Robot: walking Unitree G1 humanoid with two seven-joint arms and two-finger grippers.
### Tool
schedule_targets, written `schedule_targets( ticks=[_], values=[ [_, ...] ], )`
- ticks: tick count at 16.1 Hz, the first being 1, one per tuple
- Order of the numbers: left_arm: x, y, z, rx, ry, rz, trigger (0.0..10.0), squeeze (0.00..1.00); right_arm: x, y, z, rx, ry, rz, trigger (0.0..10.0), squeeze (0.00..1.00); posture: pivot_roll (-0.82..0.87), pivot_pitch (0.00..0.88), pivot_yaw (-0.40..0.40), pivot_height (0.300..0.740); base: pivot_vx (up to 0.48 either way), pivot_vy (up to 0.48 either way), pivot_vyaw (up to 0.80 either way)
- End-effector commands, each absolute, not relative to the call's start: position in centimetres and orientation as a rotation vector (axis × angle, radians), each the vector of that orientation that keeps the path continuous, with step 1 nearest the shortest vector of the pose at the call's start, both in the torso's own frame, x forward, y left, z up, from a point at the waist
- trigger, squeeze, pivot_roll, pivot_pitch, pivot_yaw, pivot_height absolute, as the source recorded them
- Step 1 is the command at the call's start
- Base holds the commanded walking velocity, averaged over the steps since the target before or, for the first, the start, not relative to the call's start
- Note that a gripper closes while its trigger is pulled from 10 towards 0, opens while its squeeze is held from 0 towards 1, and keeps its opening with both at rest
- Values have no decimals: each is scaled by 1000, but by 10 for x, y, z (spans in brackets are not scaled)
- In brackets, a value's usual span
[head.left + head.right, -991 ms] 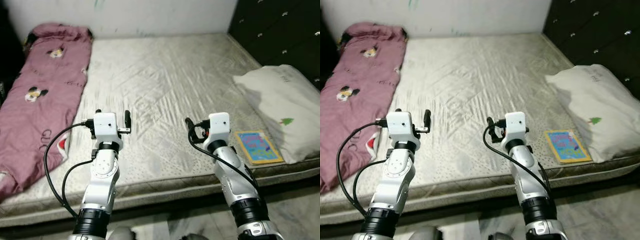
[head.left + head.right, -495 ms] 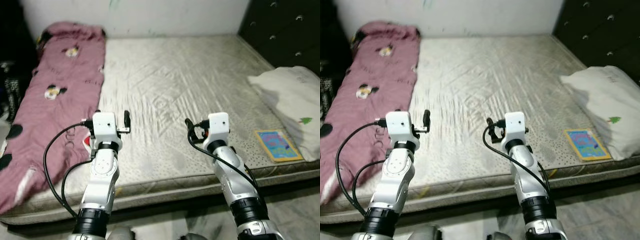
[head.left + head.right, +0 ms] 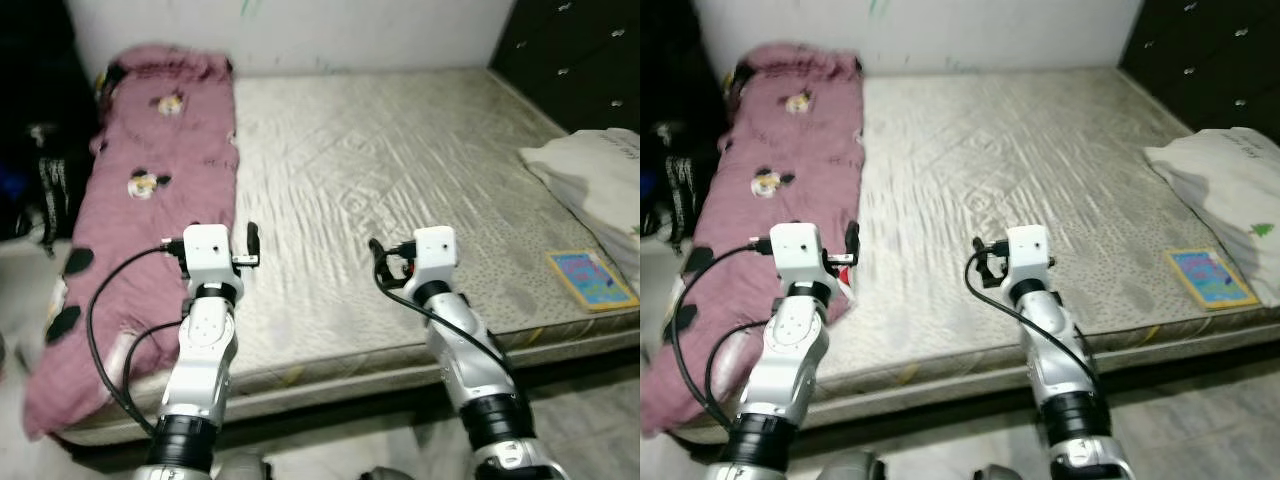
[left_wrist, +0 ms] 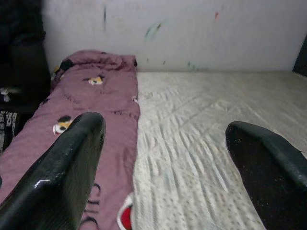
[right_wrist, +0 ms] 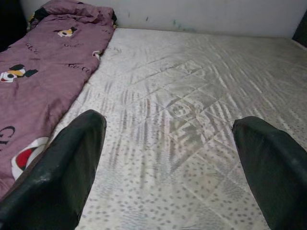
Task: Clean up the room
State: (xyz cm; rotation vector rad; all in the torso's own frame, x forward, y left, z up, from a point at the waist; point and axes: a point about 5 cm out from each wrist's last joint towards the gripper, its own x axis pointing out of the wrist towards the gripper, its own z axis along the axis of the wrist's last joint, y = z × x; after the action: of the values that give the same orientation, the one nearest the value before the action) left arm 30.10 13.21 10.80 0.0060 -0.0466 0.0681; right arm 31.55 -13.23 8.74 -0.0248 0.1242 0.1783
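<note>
Quilt [image 3: 150, 220] lies lengthwise down the mattress's [image 3: 400, 170] left edge, long axis running away from the robot. Left gripper [image 3: 222, 243], fingers spread and empty, hovers just beside it; right gripper [image 3: 390, 262], likewise spread, farther off.

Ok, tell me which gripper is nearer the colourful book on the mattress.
Right. The right gripper hovers mid-mattress, with the colourful book off to its right near the edge. The left gripper is farther away, beside the pink blanket.
</note>
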Motion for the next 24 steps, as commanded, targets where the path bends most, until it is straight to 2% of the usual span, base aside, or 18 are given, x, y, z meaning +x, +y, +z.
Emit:
schedule_targets(
  ticks=[1,13,17,24],
  values=[
    [301,141,107,21,-37,87,10000,0,319,-123,94,-19,101,198,10000,0,73,0,-24,740,0,480,0],
    [300,138,109,27,-60,67,10000,0,318,-122,93,-22,105,205,10000,0,71,0,-22,740,0,477,0],
    [298,130,114,9,-95,-8,10000,0,318,-119,94,-49,93,237,10000,0,73,0,-24,740,0,0,114],
    [296,129,114,7,-100,-42,10000,0,316,-118,92,-49,98,241,10000,0,76,0,-24,740,0,0,667]
  ],
)
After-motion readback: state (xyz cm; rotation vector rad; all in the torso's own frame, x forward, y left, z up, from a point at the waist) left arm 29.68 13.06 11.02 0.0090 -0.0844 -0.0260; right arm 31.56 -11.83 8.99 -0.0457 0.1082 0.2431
